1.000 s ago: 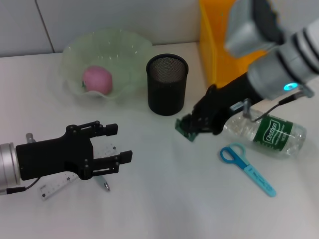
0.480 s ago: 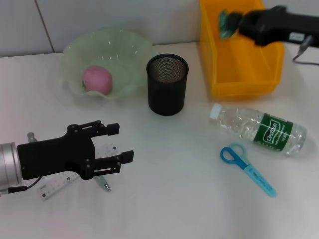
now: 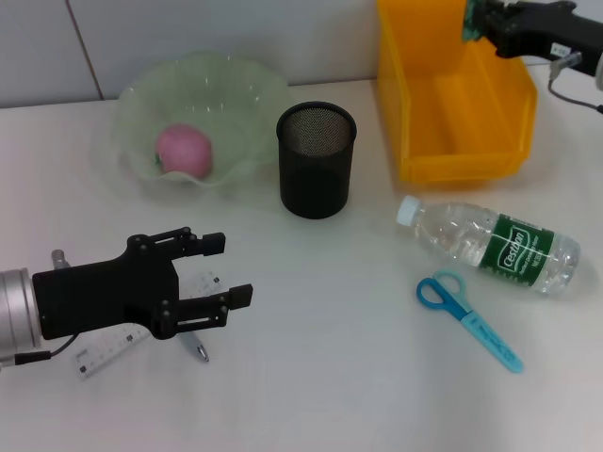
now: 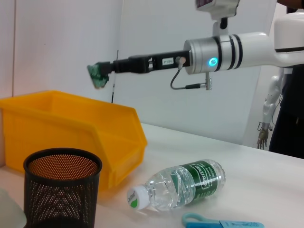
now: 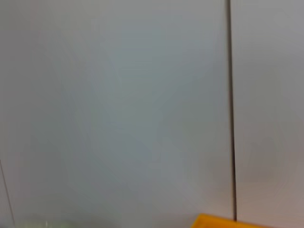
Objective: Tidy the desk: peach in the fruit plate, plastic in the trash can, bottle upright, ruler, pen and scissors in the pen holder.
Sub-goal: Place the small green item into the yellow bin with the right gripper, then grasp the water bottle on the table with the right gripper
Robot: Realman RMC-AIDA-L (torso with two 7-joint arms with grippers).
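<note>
The plastic (image 3: 470, 19), a small green crumpled scrap, hangs in the air above the far part of the bin (image 3: 415, 122), pinched in the closed jaws of the right gripper (image 3: 482, 21); the left wrist view shows the scrap (image 4: 98, 74) at the tip of that gripper (image 4: 105, 69), well above the bin's rim (image 4: 71, 102). The yellow bin stands on the desk (image 3: 330, 377) at the far right. Just before it the bottle (image 3: 490, 244) lies on its side, white cap toward the holder (image 3: 316, 160), green label toward the right. Near the bottle, closer to the robot, lie the blue scissors (image 3: 468, 319), flat on the desk. The black mesh holder stands upright between the bin and the plate (image 3: 245, 104); nothing shows above its rim. The pale green, wavy-edged plate sits at the far left with the pink peach (image 3: 183, 151) in it. At the near left the left gripper (image 3: 226, 270) hovers low with its jaws spread apart and holding nothing. Under it lie the ruler (image 3: 122, 347) and the pen (image 3: 196, 347), both partly hidden by the gripper. The right wrist view shows only a wall and a corner of the bin.
</note>
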